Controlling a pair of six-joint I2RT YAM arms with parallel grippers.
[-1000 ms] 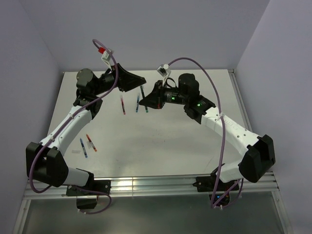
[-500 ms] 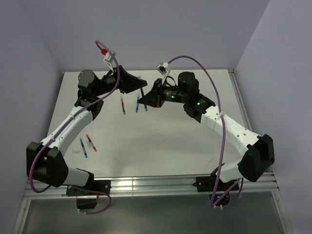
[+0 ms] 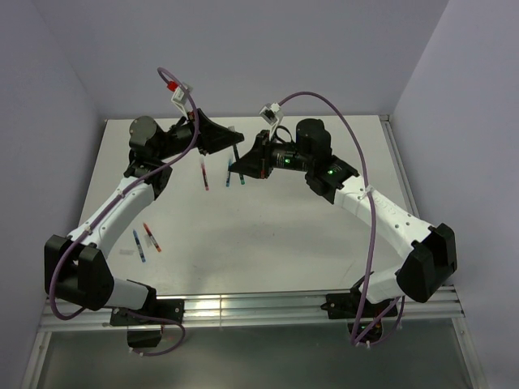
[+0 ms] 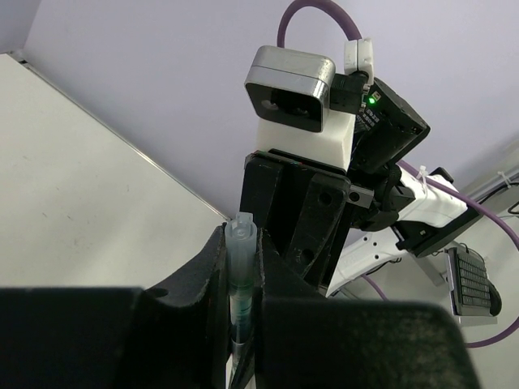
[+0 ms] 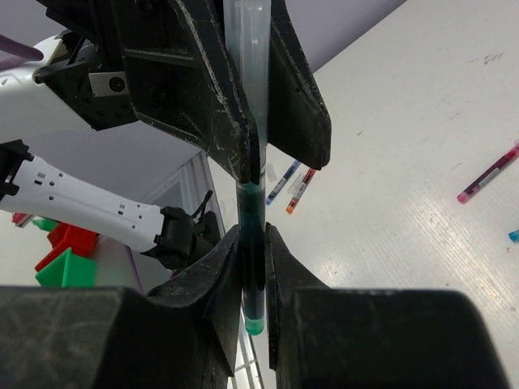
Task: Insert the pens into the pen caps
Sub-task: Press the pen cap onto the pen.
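My left gripper (image 4: pixel 241 251) is closed down narrow on the green pen (image 4: pixel 242 231). Its two fingers press against the barrel just under the clear, ridged end that sticks up between them. My right gripper (image 5: pixel 252 243) is pinched on the same pen further along, on the dark green stretch, and the pen's green end shows low between its fingers, toward the wrist. So both of my tools hold one pen between them, up off the table (image 3: pixel 268 235) and over its far middle part, with the two grippers nose to nose and very close. From the right wrist, the pen runs straight from one pair of fingers into the other, clear above and green below. I cannot tell whether the clear part is a cap or just barrel.

The other pens lie flat on the table. A magenta pen (image 3: pixel 203 173) and a teal pen (image 3: pixel 228 173) lie just below the grippers in the top view, near each other but apart. Well away from those, beside my left forearm at the near left, a blue pen (image 3: pixel 139 245) and a red pen (image 3: pixel 152 237) lie side by side, close together
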